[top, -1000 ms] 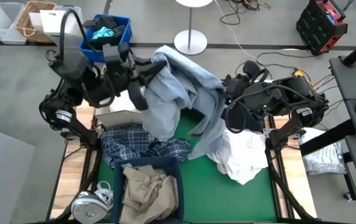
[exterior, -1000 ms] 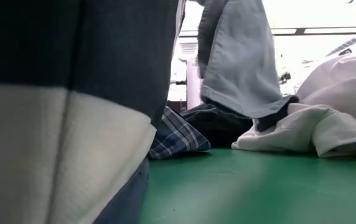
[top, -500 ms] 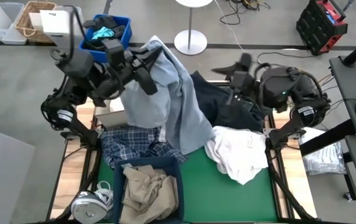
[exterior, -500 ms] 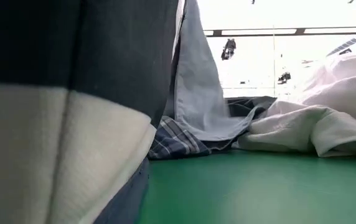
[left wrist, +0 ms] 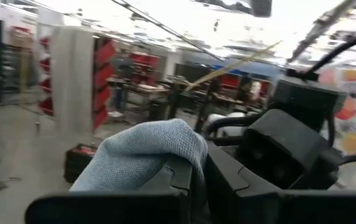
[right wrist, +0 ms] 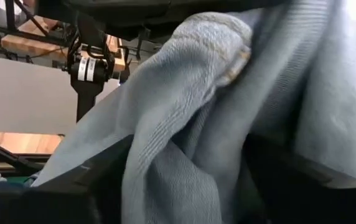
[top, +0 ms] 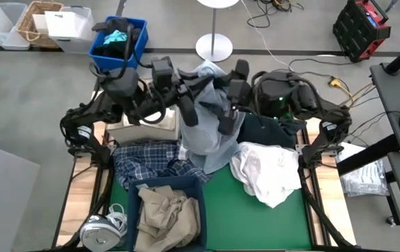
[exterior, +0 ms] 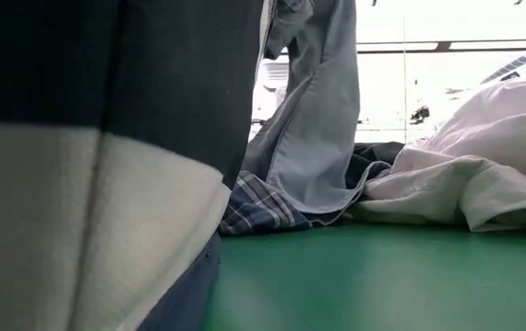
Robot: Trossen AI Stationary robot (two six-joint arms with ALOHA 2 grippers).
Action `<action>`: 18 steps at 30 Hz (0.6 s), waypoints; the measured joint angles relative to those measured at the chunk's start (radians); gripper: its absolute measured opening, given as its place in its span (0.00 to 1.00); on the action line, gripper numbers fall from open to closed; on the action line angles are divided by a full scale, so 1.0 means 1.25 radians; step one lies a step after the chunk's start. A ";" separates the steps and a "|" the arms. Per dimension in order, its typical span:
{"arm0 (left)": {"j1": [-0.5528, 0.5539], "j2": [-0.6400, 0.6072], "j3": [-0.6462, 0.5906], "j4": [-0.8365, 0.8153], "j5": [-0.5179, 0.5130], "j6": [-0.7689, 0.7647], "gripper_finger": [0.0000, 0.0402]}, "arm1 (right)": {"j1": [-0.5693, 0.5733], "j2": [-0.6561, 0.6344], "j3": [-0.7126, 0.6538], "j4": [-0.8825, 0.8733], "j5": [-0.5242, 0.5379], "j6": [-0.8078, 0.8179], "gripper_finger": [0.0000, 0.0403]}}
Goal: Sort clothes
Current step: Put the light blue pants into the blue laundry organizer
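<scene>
Claws, high view: left claw [top: 186, 105] clamps and right claw [top: 226, 112], still open, straddles the light blue denim garment [top: 207, 136], hoisted above the green bench [top: 221, 189]. Low view: its hem drags on the plaid shirt [exterior: 263, 207], risking a snag. Beside the plaid shirt, a navy bin [top: 201, 210] holds tan trousers [top: 163, 210].

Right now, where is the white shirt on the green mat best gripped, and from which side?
I would pinch a raised fold on top of the white shirt, coming from above: it lies in a crumpled heap with its top uncovered.
</scene>
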 joint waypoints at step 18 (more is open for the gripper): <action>0.002 -0.076 0.002 -0.225 -0.062 0.057 0.32 | 0.000 -0.075 -0.002 0.002 0.004 0.010 0.04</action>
